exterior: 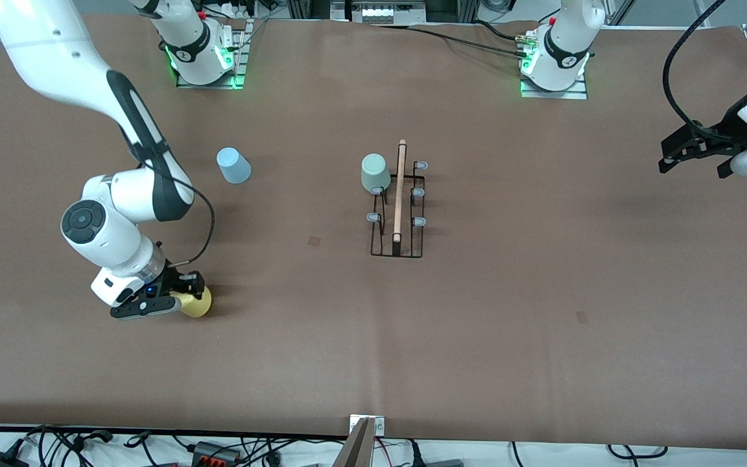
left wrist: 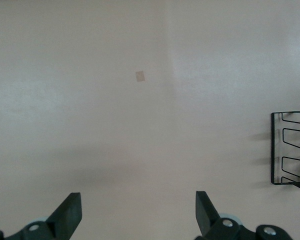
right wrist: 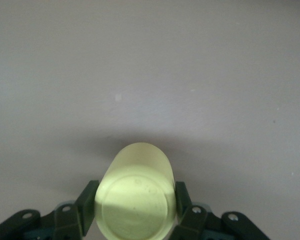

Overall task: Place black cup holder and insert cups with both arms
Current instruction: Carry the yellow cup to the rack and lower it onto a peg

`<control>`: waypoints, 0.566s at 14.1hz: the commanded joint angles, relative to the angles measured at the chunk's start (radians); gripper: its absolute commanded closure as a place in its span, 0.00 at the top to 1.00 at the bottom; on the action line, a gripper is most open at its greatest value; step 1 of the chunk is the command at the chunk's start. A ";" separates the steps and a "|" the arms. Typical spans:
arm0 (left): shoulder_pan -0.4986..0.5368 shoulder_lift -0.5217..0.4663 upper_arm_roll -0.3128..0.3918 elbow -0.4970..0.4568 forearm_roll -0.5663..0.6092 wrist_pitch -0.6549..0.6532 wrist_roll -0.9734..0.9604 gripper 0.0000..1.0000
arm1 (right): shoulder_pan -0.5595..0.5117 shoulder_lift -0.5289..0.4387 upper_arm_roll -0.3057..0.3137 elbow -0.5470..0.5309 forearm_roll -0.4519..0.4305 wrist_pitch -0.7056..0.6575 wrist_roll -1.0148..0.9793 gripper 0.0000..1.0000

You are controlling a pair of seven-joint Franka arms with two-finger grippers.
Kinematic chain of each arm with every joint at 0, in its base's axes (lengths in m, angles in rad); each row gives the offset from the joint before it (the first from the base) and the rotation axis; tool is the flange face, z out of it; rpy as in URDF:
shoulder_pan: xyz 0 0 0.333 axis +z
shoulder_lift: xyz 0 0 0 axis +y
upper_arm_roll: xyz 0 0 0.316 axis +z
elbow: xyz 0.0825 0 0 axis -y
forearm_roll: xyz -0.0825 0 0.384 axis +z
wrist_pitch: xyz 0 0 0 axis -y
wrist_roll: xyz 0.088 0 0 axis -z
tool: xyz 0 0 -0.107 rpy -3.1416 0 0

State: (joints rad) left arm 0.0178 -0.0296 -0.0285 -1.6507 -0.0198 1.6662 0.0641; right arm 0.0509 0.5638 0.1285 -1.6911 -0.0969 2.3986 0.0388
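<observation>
The black cup holder (exterior: 398,248) stands mid-table, its wooden handle (exterior: 400,191) on top; its edge shows in the left wrist view (left wrist: 290,147). A pale green cup (exterior: 374,172) sits upside down on the prong farthest from the front camera, on the right arm's side of the handle. A light blue cup (exterior: 233,165) stands upside down on the table toward the right arm's end. My right gripper (exterior: 182,295) is low at the table, shut on the yellow cup (exterior: 197,303), whose base faces the right wrist camera (right wrist: 136,200). My left gripper (exterior: 694,162) hangs open and empty over the left arm's end (left wrist: 137,212).
The table is covered in brown paper (exterior: 477,324) with two small tan patches (exterior: 314,240) (exterior: 581,316). A metal bracket (exterior: 362,441) and cables lie along the edge nearest the front camera. The arm bases stand along the edge farthest from it.
</observation>
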 commanded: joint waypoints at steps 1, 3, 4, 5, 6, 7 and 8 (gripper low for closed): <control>-0.010 0.013 0.013 0.026 -0.022 -0.009 0.014 1.00 | 0.079 -0.131 0.011 0.052 0.005 -0.270 0.227 0.09; -0.010 0.013 0.015 0.026 -0.022 -0.009 0.014 1.00 | 0.156 -0.157 0.031 0.103 0.008 -0.363 0.397 0.09; -0.010 0.013 0.015 0.026 -0.022 -0.009 0.014 1.00 | 0.199 -0.165 0.031 0.113 0.008 -0.377 0.497 0.09; -0.010 0.013 0.013 0.026 -0.022 -0.009 0.014 1.00 | 0.249 -0.169 0.033 0.114 0.008 -0.377 0.620 0.09; -0.010 0.013 0.013 0.026 -0.022 -0.009 0.014 1.00 | 0.297 -0.170 0.033 0.114 0.008 -0.371 0.723 0.09; -0.010 0.013 0.013 0.026 -0.022 -0.009 0.014 1.00 | 0.355 -0.168 0.033 0.119 0.005 -0.366 0.833 0.09; -0.010 0.013 0.013 0.026 -0.022 -0.009 0.014 1.00 | 0.404 -0.159 0.033 0.129 0.005 -0.348 0.937 0.09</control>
State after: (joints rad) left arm 0.0167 -0.0295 -0.0274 -1.6506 -0.0198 1.6662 0.0641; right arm 0.3696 0.3820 0.1720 -1.5903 -0.0928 2.0386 0.8003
